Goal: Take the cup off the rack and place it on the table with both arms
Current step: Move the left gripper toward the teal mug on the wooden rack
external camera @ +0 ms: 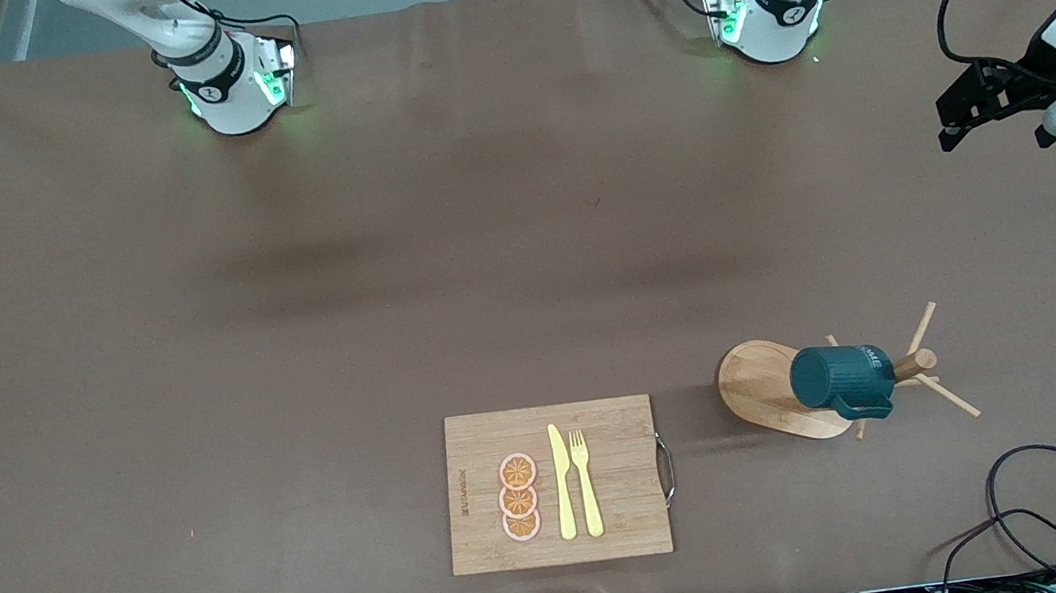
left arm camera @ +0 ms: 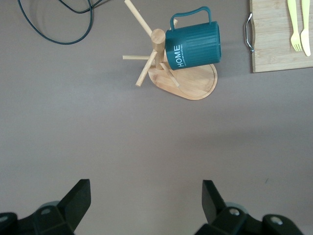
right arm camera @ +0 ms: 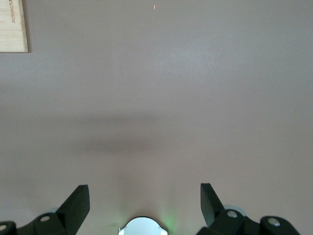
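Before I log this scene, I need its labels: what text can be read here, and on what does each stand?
"HOME": white letters on the cup's ribbed side; a smaller line under it is too small to read.
Dark print along one edge of the cutting board, the edge toward the right arm's end: too blurred to read.
Nothing else carries readable text.

Lighting: even, diffuse overhead — bright enough, no glare on my table (external camera: 195,378). Soft, wide shadow bands lie at twelve o'clock from the cutting board (external camera: 605,428). Green glow pools around my bases — small. Focus sharp in every view; slight bowing at the front view's edges.
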Robot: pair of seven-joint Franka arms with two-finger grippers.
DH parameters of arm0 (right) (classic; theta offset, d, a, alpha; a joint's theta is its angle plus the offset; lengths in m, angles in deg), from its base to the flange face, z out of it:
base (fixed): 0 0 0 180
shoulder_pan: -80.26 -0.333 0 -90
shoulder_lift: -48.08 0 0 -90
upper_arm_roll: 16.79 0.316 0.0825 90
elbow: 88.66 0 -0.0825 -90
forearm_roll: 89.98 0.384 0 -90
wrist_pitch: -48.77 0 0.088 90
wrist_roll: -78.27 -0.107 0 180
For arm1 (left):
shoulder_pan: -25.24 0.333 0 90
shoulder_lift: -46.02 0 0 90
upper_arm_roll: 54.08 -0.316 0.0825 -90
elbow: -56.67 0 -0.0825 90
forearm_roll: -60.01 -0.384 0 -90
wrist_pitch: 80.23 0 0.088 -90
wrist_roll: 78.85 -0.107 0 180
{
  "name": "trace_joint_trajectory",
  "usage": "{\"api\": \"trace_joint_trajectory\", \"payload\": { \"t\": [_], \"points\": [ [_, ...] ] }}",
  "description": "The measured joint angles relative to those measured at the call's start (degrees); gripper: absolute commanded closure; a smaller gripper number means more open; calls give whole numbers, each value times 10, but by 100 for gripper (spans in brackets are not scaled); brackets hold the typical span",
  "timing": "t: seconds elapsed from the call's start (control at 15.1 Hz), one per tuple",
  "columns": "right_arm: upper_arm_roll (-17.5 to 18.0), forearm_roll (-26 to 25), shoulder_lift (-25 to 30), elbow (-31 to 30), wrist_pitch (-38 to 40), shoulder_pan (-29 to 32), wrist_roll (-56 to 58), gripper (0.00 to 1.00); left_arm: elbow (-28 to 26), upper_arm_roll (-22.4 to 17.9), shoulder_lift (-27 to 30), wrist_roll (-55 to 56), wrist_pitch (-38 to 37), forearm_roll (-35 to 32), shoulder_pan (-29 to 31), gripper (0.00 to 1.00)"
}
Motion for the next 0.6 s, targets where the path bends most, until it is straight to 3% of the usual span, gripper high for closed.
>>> {"api": "trace_joint_trajectory", "payload": {
  "t": [0.6],
  "points": [
    [0,0,0,0,0,0,0,0,0,-8,-24,0,2,25,5,0]
  ]
}}
